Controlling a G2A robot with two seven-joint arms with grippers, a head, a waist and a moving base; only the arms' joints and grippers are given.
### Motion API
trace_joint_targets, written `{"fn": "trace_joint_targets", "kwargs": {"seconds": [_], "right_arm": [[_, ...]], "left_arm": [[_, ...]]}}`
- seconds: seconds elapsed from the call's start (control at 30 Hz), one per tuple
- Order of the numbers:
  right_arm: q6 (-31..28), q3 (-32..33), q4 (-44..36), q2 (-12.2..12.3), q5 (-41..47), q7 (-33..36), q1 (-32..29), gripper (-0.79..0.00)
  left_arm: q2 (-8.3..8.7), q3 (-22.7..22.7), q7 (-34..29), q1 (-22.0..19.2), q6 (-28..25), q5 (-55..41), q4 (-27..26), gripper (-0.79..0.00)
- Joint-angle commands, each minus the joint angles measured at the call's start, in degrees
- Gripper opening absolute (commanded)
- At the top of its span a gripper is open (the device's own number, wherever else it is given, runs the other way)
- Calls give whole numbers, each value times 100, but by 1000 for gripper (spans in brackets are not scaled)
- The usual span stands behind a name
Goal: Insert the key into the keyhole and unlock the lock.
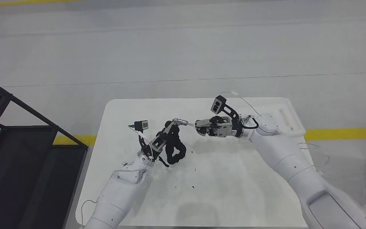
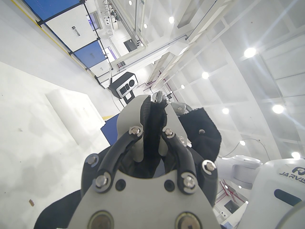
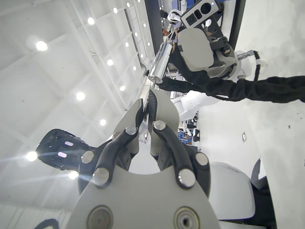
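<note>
The key (image 3: 143, 113) is mostly hidden between the right end effector's (image 3: 147, 97) fingers (image 3: 166, 110); the lock's (image 3: 160, 61) keyhole is indiscernible.

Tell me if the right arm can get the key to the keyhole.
Likely yes: the right gripper holds the key with its tip right at the end of the lock, nothing between.

Chrome cylinder lock (image 3: 159, 64), shiny, tilted, lifted off the table (image 1: 229, 194) over the middle of its far half. Joined to a black fabric-sleeved cable (image 1: 175, 150), drooping in a loop down to the surface. Flat end face turned toward the key (image 3: 155, 86). Mostly hidden, only a thin metal tip right at that face. Inserted or merely touching: cannot tell.
</note>
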Motion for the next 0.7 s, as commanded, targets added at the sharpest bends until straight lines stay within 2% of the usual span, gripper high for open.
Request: {"fn": "trace_joint_targets", "kwargs": {"seconds": [0.0,0.4,0.5,0.53,0.57,0.6,0.67], "right_arm": [[106,9,63,-37,114,23,-21,-785],[892,2,401,-274,665,79,-105,-785],[919,-25,465,-328,640,89,-110,-785],[923,-36,479,-344,620,112,-112,-730],[920,-42,500,-358,594,126,-106,-228],[904,-45,519,-370,560,140,-97,0],[844,-40,556,-390,499,175,-81,0]], "left_arm": [[0,0,0,0,0,0,0,-785],[0,0,0,0,0,0,0,-785],[0,0,0,0,0,0,0,-785],[0,0,0,0,0,0,0,-785],[0,0,0,0,0,0,0,-785],[0,0,0,0,0,0,0,-785],[0,0,0,0,0,0,0,-785]]}}
